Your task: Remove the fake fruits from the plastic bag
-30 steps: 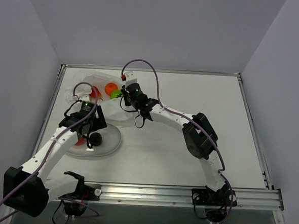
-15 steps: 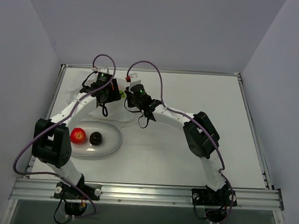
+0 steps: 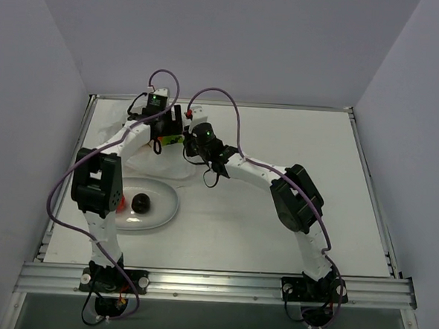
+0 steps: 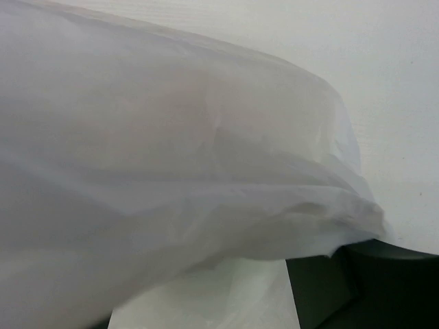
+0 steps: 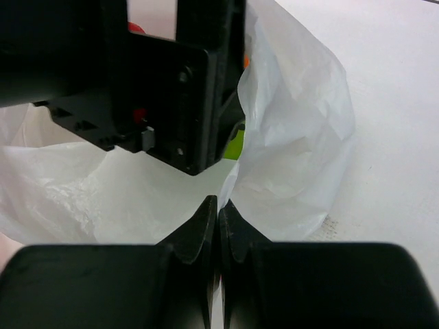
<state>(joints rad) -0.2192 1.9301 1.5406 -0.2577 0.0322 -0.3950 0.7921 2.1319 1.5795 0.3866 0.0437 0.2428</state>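
Plastic-fruit log | spotting red apple (image 3: pixel 118 201) and purple-black fruit (image 3: pixel 140 202) sitting on plate (image 3: pixel 168 206), near left | poking left gripper (image 3: pixel 166 128) into plastic bag (image 5: pixel 295 137) at far left, film blanketing its camera, grasp impossible to tell | showing green fruit (image 3: pixel 170 139) just beside it, inside | clenching right gripper (image 5: pixel 219 205) on bag rim

The plastic bag (image 5: pixel 295 137) is translucent white, the green fruit (image 5: pixel 235 145) bright lime, the dark fruit (image 3: pixel 140 202) purple-black, the plate (image 3: pixel 166 203) white.
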